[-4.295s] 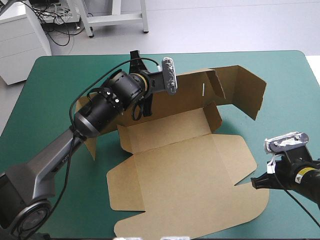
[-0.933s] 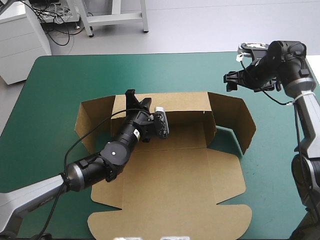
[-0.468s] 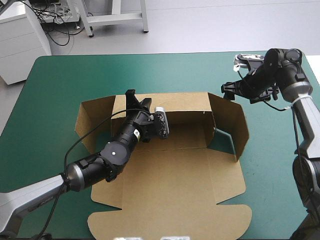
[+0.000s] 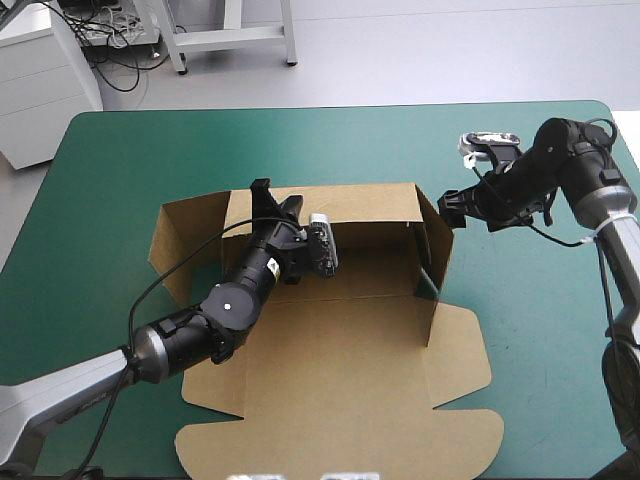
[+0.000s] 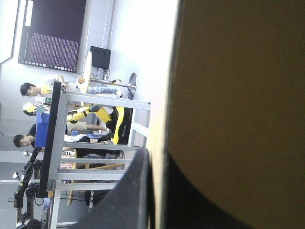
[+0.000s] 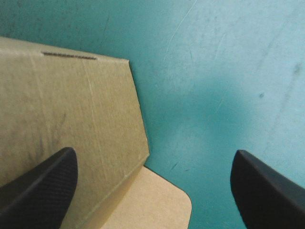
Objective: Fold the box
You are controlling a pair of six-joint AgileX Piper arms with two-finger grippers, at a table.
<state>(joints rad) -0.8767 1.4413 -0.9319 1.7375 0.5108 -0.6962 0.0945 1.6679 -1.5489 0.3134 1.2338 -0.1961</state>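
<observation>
Partly walled box [image 4: 335,320], lid [image 4: 340,410] flat, pointing toward near edge

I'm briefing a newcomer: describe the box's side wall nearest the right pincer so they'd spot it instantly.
On the teal-green table lies the brown box, far wall raised. Its right side wall meets that wall's right end, beside the open right pincer. It stands nearly upright; the left side wall splays outward.

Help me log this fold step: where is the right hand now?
High view: the right hand is over the right part of the table, open, at the outside of the raised right wall of the box, near its far right corner.
</observation>
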